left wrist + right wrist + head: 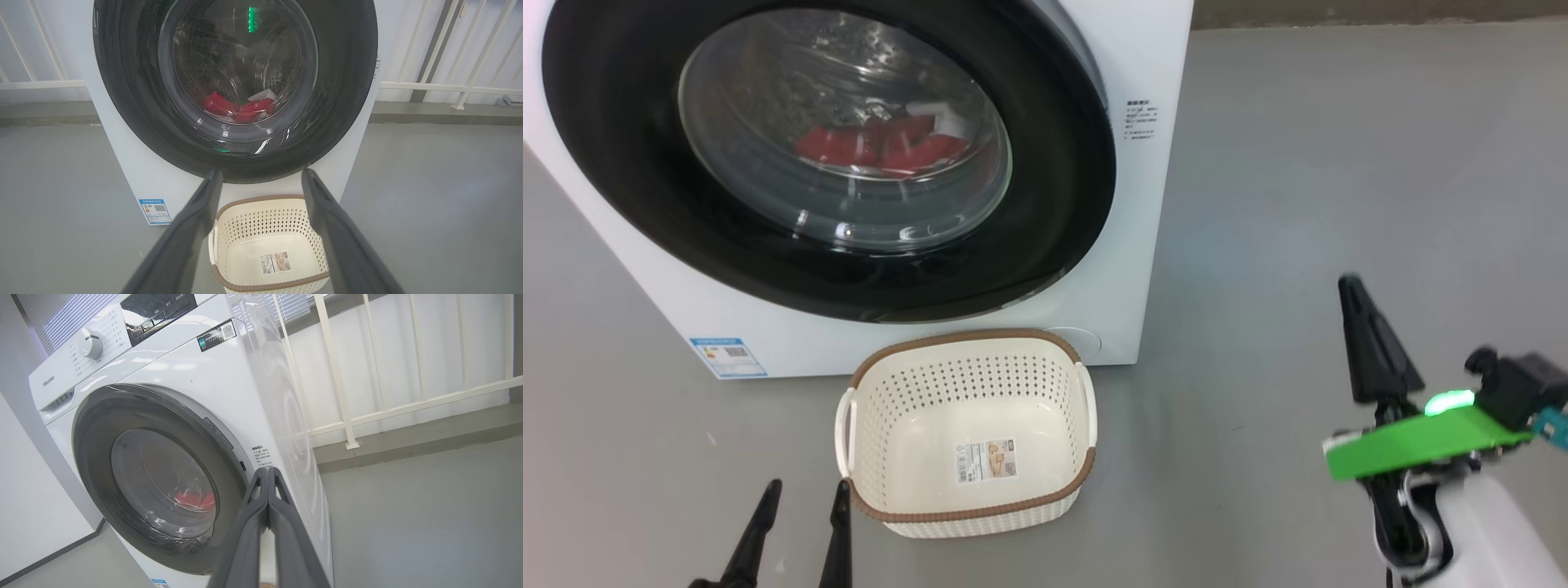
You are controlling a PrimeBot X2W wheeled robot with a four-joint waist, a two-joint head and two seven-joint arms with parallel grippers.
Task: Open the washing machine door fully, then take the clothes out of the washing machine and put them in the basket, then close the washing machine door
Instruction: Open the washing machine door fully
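Note:
The white washing machine (1143, 204) stands ahead with its round black-rimmed door (645, 188) closed against the front. Through the glass bowl window I see the red clothes (882, 147) lying in the drum; the clothes (237, 108) appear the same way from the left wrist. The cream basket (968, 433) sits empty on the floor in front of the machine. My left gripper (805, 494) is open at the basket's left, well above the floor. My right gripper (1352, 286) is shut and empty, off to the right of the machine, its tips (267, 471) pointing toward the door's right edge.
Grey floor (1339, 163) spreads to the right of the machine. A white railing (388, 412) and wall run behind it. A blue label sticker (727, 357) marks the washer's lower left front. A control panel with a dial (90, 343) tops the machine.

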